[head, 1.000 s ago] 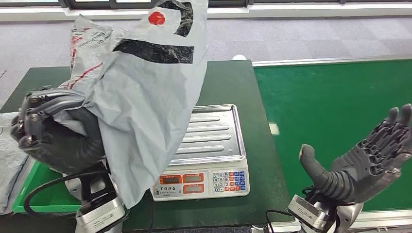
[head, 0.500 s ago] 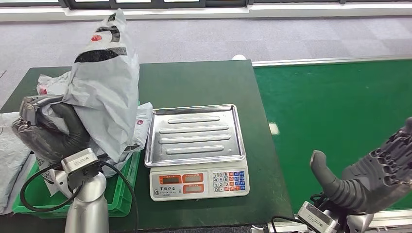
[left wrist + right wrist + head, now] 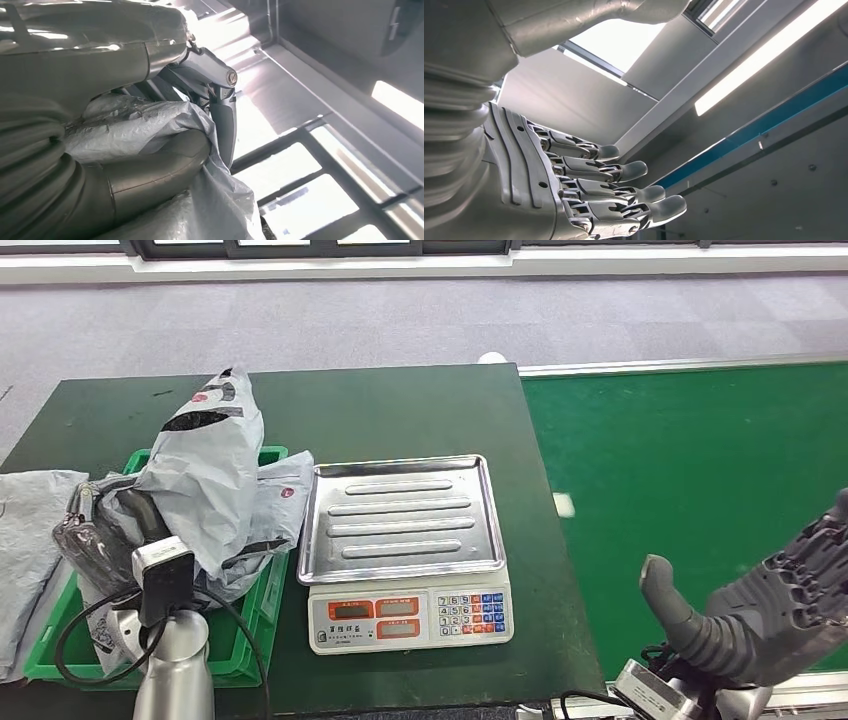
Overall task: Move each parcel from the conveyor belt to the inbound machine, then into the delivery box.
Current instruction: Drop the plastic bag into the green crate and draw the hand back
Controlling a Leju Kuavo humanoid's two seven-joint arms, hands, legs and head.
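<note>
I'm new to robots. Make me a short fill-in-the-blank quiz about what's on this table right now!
1. The left hand holds a grey parcel over the ____ crate.
2. The metal tray of the scale carries ____.
3. The right hand, over the green belt, is ____ and holds nothing.

Missing words: green; nothing; open
</note>
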